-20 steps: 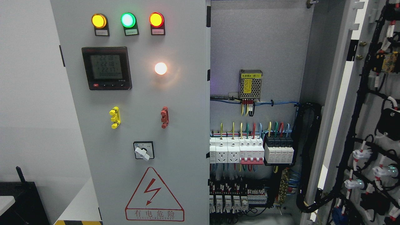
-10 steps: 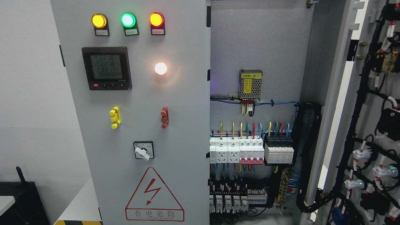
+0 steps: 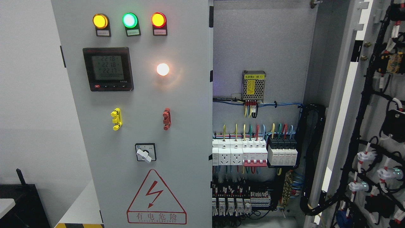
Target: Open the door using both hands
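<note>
A grey electrical cabinet fills the head view. Its left door (image 3: pixel 177 104) stands shut, with three lit lamps (image 3: pixel 129 20), a meter (image 3: pixel 107 69), a white lamp (image 3: pixel 162 69), a rotary switch (image 3: pixel 145 152) and a red warning triangle (image 3: pixel 156 198). The right door (image 3: pixel 373 104) is swung open to the far right, its inner side covered in black wiring. The cabinet's inside (image 3: pixel 256 148) shows breakers, sockets and coloured wires. Neither of my hands or arms is in view.
A white wall (image 3: pixel 28 104) lies left of the cabinet. A dark object (image 3: pixel 22 202) stands at the lower left, beside a white ledge (image 3: pixel 80 205). A power module (image 3: pixel 253 85) hangs on the cabinet's back panel.
</note>
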`<state>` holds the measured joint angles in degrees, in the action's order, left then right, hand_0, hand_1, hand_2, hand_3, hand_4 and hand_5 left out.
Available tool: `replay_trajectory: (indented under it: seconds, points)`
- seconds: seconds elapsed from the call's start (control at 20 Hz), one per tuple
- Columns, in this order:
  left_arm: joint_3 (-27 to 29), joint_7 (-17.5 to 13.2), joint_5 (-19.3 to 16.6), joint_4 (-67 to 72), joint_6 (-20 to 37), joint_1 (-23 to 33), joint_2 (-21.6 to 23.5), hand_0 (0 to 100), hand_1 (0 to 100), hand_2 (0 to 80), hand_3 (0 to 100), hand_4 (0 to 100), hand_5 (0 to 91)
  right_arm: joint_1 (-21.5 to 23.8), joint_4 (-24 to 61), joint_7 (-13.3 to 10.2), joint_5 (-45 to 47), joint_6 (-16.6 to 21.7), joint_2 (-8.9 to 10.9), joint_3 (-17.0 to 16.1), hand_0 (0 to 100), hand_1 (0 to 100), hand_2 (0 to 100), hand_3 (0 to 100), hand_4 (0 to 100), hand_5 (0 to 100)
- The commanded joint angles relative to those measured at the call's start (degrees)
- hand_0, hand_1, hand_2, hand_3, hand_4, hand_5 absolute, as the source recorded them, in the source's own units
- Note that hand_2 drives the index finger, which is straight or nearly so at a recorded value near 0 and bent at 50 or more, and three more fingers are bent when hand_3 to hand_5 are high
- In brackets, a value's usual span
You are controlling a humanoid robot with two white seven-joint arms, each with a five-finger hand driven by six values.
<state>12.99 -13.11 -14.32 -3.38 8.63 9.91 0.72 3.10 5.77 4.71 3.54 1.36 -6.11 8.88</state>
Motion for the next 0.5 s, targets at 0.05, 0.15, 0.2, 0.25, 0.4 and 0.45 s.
replay_trajectory:
  seconds: [0.05, 0.15, 0.2, 0.25, 0.4, 0.45]
  points:
    - [-0.68, 0.01, -0.44, 2.33, -0.54, -0.68, -2.65, 0, 0, 0.0, 0, 0, 0.0, 5.24, 18.63, -0.32, 0.15, -0.04, 4.44, -0.09, 38, 0, 0, 0, 0, 0]
    - [-1.12, 0.10, -0.36, 2.42, -0.89, -0.85, -2.65, 0, 0, 0.0, 0, 0, 0.0, 7.35, 24.00, -0.58, 0.15, -0.13, 4.61, -0.70, 38, 0, 0, 0, 0, 0]
    - [-1.90, 0.10, -0.09, 2.33, -0.98, -0.85, -2.65, 0, 0, 0.0, 0, 0, 0.0, 8.14, 26.11, -0.67, 0.15, -0.13, 4.70, -1.49, 38, 0, 0, 0, 0, 0]
    - [-2.52, 0.62, 0.17, 2.24, -0.98, -0.94, -2.65, 0, 0, 0.0, 0, 0, 0.0, 9.02, 28.22, -0.67, 0.15, -0.13, 4.79, -2.20, 38, 0, 0, 0, 0, 0]
    - [-5.07, 2.91, 4.37, 2.24, -0.98, -1.55, -2.74, 0, 0, 0.0, 0, 0, 0.0, 11.83, 34.37, -0.67, 0.06, -0.13, 5.58, -2.55, 38, 0, 0, 0, 0, 0]
    - [-6.47, 2.91, 6.65, 2.24, -1.07, -1.73, -2.74, 0, 0, 0.0, 0, 0, 0.0, 13.41, 36.92, -0.67, -0.03, -0.04, 6.45, -2.38, 38, 0, 0, 0, 0, 0]
